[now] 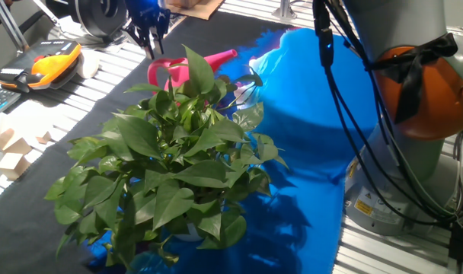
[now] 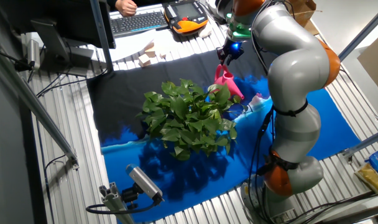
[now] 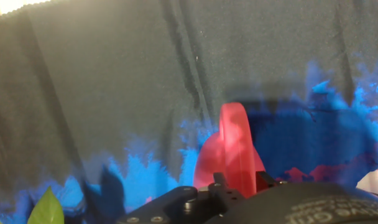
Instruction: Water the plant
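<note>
The plant (image 1: 167, 164) is a wide bushy houseplant with glossy green leaves, standing mid-table on the cloth; it also shows in the other fixed view (image 2: 189, 115). Behind it stands a pink watering can (image 1: 178, 72) (image 2: 227, 84), partly hidden by leaves, its spout pointing away to the right. My gripper (image 1: 150, 47) (image 2: 224, 60) hangs just over the can's handle. In the hand view the pink handle (image 3: 232, 143) rises between the two fingers of my gripper (image 3: 239, 182), which looks open. One leaf tip (image 3: 46, 208) shows at the lower left.
A black and blue cloth (image 1: 315, 137) covers the table. An orange teach pendant (image 1: 52, 61), a keyboard (image 2: 136, 22) and small wooden blocks (image 1: 11, 156) lie beyond the cloth's edge. The arm's base (image 2: 288, 174) stands at the blue side. A camera mount (image 2: 142, 182) sits near the front.
</note>
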`<state>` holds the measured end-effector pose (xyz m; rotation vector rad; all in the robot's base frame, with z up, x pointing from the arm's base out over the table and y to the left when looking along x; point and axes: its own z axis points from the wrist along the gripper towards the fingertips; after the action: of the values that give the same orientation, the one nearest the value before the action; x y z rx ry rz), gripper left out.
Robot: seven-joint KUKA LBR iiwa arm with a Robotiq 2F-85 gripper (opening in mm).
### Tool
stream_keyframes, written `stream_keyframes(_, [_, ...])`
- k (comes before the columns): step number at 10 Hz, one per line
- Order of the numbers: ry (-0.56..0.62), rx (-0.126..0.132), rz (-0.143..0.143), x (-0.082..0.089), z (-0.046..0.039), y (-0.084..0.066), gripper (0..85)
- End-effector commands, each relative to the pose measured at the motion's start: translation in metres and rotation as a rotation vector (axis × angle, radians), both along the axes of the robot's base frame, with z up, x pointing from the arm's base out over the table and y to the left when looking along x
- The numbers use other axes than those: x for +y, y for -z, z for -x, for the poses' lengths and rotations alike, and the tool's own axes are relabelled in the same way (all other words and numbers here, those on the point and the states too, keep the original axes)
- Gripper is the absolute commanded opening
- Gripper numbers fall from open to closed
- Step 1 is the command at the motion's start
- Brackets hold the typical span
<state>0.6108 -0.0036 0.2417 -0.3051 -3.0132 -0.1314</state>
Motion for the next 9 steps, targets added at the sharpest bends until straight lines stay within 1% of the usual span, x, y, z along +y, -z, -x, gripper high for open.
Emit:
stream_keyframes(1, [0.0, 0.0, 0.0, 0.0, -0.0011, 0.001, 85.0])
stream_keyframes(7, [-0.007, -0.005, -0.004, -0.003, -0.0076, 0.009, 85.0])
stream_keyframes(9, [-0.019, -0.007, 0.003, -0.003, -0.0101, 0.013, 85.0])
